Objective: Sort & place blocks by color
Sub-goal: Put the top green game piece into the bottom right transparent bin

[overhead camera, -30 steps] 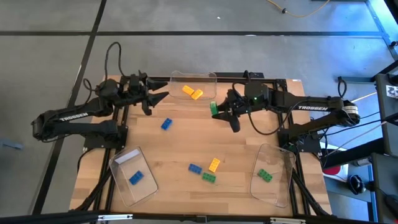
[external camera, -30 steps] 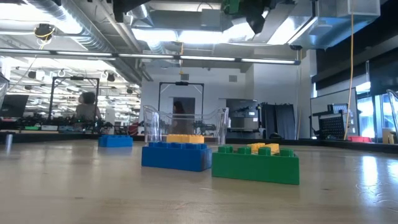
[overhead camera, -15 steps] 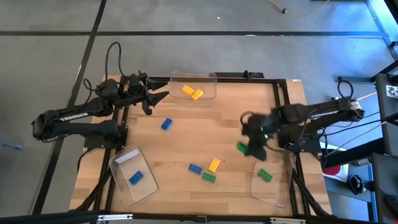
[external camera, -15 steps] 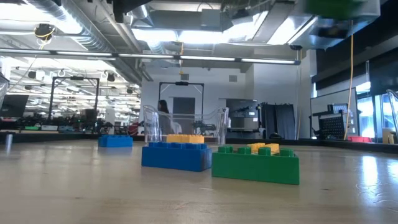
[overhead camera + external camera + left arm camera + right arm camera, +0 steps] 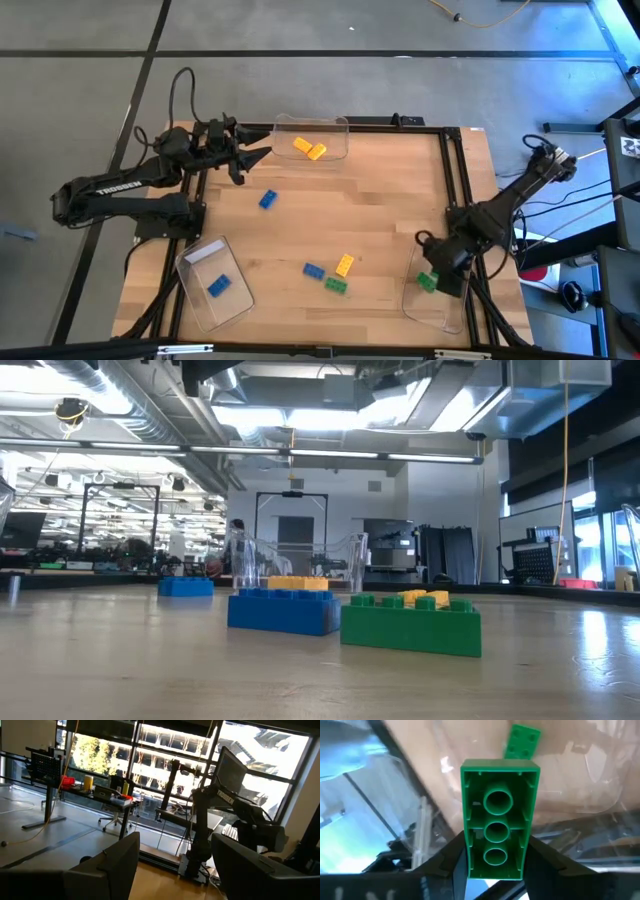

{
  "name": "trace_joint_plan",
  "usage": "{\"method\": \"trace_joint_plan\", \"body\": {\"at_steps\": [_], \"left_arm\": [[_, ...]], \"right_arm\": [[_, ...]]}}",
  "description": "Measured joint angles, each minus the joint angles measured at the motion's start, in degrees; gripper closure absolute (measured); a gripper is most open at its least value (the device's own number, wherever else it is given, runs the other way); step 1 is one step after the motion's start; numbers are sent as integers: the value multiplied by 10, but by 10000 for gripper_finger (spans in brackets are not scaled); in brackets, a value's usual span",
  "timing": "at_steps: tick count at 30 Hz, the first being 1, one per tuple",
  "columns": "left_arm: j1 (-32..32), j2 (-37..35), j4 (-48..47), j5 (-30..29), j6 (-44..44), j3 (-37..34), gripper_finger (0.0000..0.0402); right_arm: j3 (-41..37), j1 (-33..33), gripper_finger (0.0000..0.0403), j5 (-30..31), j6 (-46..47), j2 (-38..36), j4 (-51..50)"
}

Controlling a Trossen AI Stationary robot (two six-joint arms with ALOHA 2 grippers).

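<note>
My right gripper [image 5: 432,279] hangs over the clear tray [image 5: 452,312] at the table's near right corner, shut on a green block [image 5: 499,795]. Another green block [image 5: 522,742] lies flat in that tray. My left gripper [image 5: 255,155] waits open near the far left. Two yellow-orange blocks [image 5: 309,149] lie in the far tray [image 5: 335,124], and one blue block [image 5: 218,286] in the near left tray [image 5: 190,258]. On the bare wood rest a blue block [image 5: 268,199], another blue [image 5: 313,270], a yellow-orange [image 5: 345,265] and a green [image 5: 335,285]. My right gripper pinches the green block between its two fingers [image 5: 454,862] by the two long sides, near one end [image 5: 495,865]. The fingers come from above, pointing down. The block sticks out past the fingertips, its hollow underside toward the wrist camera, lifted clear above the tray floor.
In the low view the blue block [image 5: 283,610] and the green block [image 5: 410,625] sit side by side near the table's middle, with the yellow-orange one [image 5: 425,598] behind. Bare wood lies between the far tray and these blocks. Black frame rails [image 5: 455,180] edge the table.
My right gripper has swung from the table's far middle toward the near right corner, carrying the green block, and now hangs over the right tray. It has left the top of the low view. The left arm and the other blocks have kept still.
</note>
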Motion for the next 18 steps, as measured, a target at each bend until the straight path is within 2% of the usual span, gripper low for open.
{"method": "trace_joint_plan", "body": {"at_steps": [9,13,18], "left_arm": [[0,0,1,-3,0,0,165],[0,0,1,-4,0,0,165],[0,0,1,-28,0,0,165]], "right_arm": [[-149,14,265,29,128,-32,220],[-157,32,265,46,159,-10,255],[-124,63,265,66,161,47,300]]}}
